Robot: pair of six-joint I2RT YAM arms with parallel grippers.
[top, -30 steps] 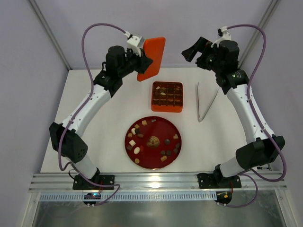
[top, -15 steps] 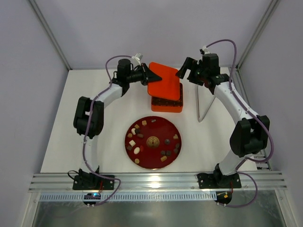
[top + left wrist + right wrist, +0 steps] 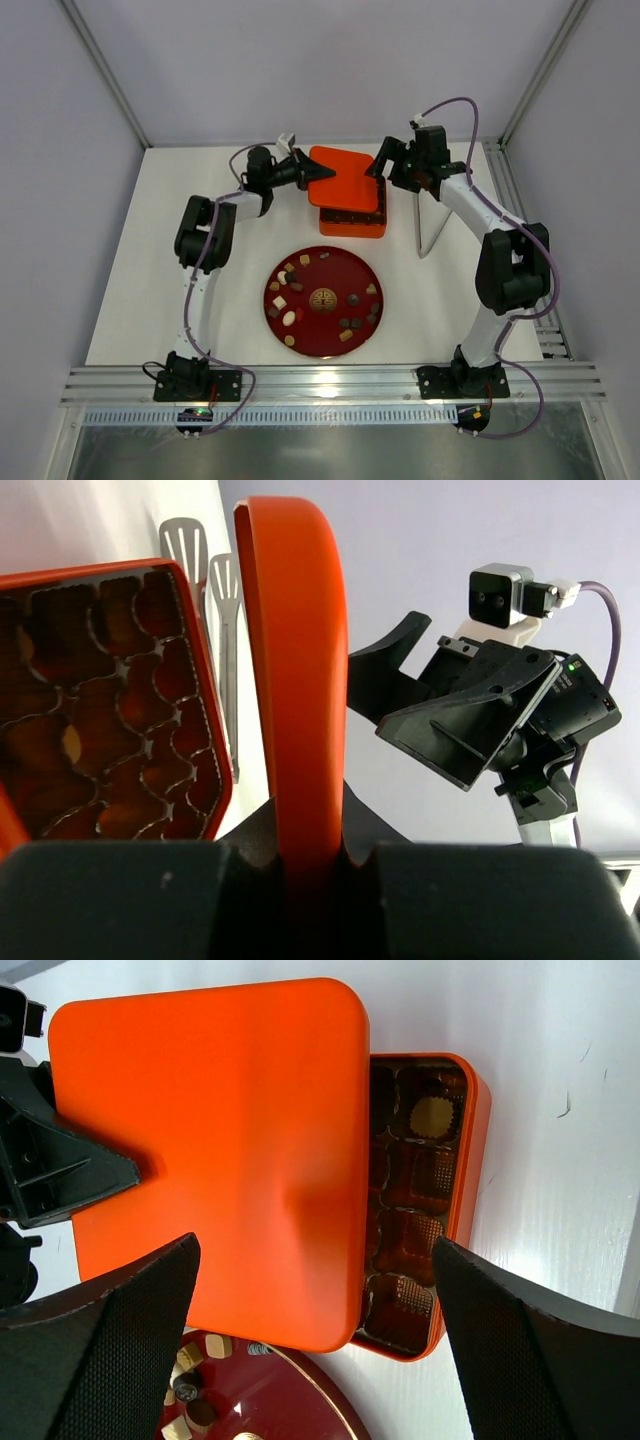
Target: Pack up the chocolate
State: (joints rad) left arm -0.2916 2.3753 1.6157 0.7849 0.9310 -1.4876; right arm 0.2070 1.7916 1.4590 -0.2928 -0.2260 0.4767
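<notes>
Table (image 3: 450, 300), white, carries everything you are working with. Dark red plate (image 3: 340, 275) lies nearest the arm bases. Orange lid (image 3: 345, 178) hangs tilted over the orange tray (image 3: 352, 228), offset so that one row of cells shows. Your left gripper (image 3: 305, 172) is clamped on the lid's left edge, presumably to lower it square. Your right gripper (image 3: 383, 165) has its jaws spread wide and holds nothing. It waits at the lid's opposite edge, likely to steady it. Metal tongs (image 3: 435, 215) lie apart, right of the tray. Smallest, the chocolate (image 3: 290, 318): many pieces lie loose on the plate and some fill tray cells, so closing now looks premature.
</notes>
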